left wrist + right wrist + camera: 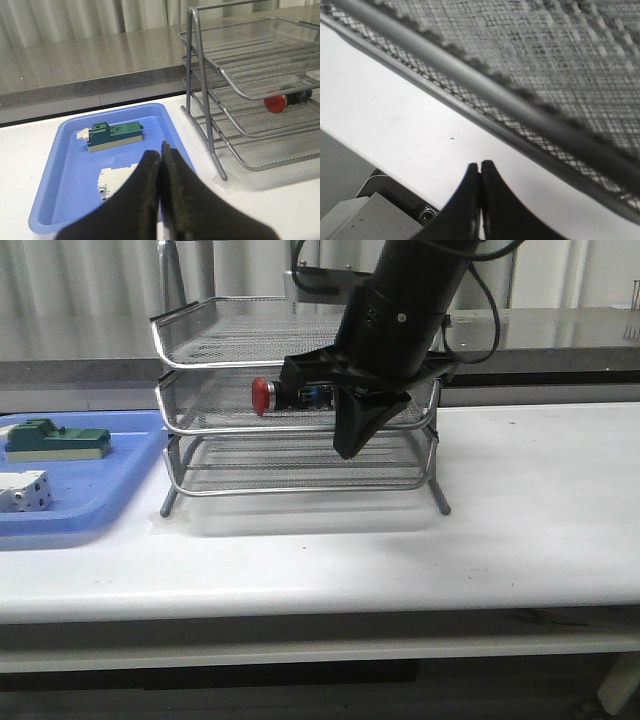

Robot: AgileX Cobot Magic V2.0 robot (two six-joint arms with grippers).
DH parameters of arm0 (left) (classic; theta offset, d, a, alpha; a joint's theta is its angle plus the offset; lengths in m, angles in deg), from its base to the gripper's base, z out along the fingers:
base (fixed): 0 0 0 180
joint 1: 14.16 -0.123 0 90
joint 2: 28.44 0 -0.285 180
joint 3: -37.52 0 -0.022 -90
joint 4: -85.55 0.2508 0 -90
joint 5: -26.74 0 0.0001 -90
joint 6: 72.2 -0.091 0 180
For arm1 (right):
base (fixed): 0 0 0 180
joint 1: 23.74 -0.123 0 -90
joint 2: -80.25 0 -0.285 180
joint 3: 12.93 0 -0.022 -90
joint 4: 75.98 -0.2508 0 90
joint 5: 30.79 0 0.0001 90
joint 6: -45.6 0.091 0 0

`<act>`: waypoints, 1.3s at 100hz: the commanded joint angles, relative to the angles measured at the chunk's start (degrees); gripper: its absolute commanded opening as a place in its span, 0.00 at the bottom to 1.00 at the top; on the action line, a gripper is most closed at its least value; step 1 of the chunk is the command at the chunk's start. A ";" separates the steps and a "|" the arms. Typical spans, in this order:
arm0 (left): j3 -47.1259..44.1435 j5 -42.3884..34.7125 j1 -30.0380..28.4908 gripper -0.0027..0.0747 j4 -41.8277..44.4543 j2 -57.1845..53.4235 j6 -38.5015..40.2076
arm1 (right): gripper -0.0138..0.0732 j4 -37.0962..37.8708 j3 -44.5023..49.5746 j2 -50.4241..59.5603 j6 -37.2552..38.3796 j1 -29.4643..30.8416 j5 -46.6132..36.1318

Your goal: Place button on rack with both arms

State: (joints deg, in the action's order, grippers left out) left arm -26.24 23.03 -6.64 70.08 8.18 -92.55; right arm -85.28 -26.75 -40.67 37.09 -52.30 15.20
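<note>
Since my right claw has its fingers pressed together on nothing and hangs just in front of the rack, the step in hand looks to me like backing away cleanly. The button lies on its side on the middle tier, red cap toward my left, apart from the claw. I would draw the right arm straight back and up, keeping clear of the tier's front rim so the mesh is not nudged and the button does not roll. My left claw is also closed and empty, over the near edge of the blue tray, where a green block and a white block lie. It should simply hold off the counter.
</note>
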 commanded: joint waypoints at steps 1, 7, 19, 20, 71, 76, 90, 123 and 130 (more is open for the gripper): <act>1.64 -4.58 -0.21 0.01 -0.47 0.02 0.56 | 0.09 -0.05 -1.69 6.10 1.06 0.34 0.35; 1.64 -4.58 -0.21 0.01 -0.47 0.02 0.56 | 0.09 1.44 -0.57 8.15 1.81 0.38 0.13; 1.64 -4.58 -0.21 0.01 -0.47 0.02 0.56 | 0.09 5.12 3.71 13.47 4.18 1.39 -1.36; 1.64 -4.58 -0.21 0.01 -0.47 0.02 0.56 | 0.09 5.57 4.38 14.20 4.46 1.59 -1.62; 1.64 -4.58 -0.21 0.01 -0.47 0.02 0.56 | 0.09 7.98 37.34 50.24 7.05 18.79 -19.85; 1.64 -4.58 -0.21 0.01 -0.47 0.02 0.56 | 0.09 7.98 40.65 54.02 7.05 20.17 -22.10; 1.64 -4.58 -0.21 0.01 -0.47 0.02 0.56 | 0.09 8.03 49.77 64.74 7.05 23.63 -28.23; 1.64 -4.58 -0.21 0.01 -0.47 0.02 0.56 | 0.09 8.15 63.69 86.36 6.65 26.19 -33.40; 1.64 -4.58 -0.21 0.01 -0.47 0.02 0.56 | 0.09 8.15 64.77 89.23 6.65 26.19 -33.33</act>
State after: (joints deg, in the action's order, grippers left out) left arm -26.24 23.03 -6.64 70.08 8.18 -92.55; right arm -77.52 38.37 45.50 43.95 -26.49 -13.04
